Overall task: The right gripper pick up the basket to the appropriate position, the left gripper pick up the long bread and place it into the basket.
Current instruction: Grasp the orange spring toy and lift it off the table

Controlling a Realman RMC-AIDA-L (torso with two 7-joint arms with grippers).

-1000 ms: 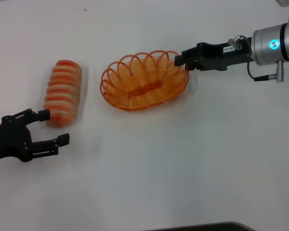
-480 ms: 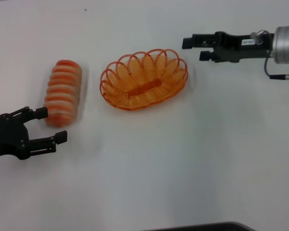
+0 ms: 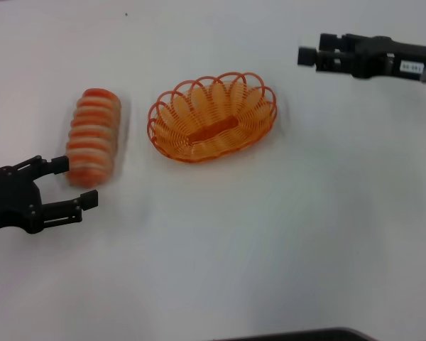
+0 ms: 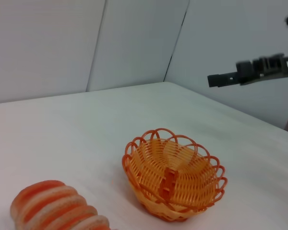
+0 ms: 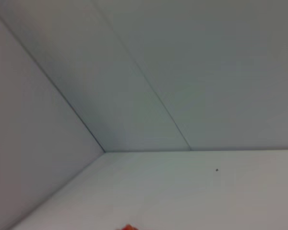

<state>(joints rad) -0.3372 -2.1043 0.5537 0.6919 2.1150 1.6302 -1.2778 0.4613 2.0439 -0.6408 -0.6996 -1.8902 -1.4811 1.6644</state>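
The orange wire basket rests on the white table at the middle, empty. It also shows in the left wrist view. The long bread lies to its left, apart from it, and its end shows in the left wrist view. My left gripper is open at the bread's near end, with one fingertip beside the loaf and nothing held. My right gripper is open and empty, raised beyond the basket's far right side; it also shows in the left wrist view.
The white table is bounded by pale walls at the back. A small orange speck shows at the edge of the right wrist view. A dark edge runs along the table's front.
My right gripper let go of the basket's right rim, opened, and pulled away up and to the right. The basket stays put. My left gripper rose slightly.
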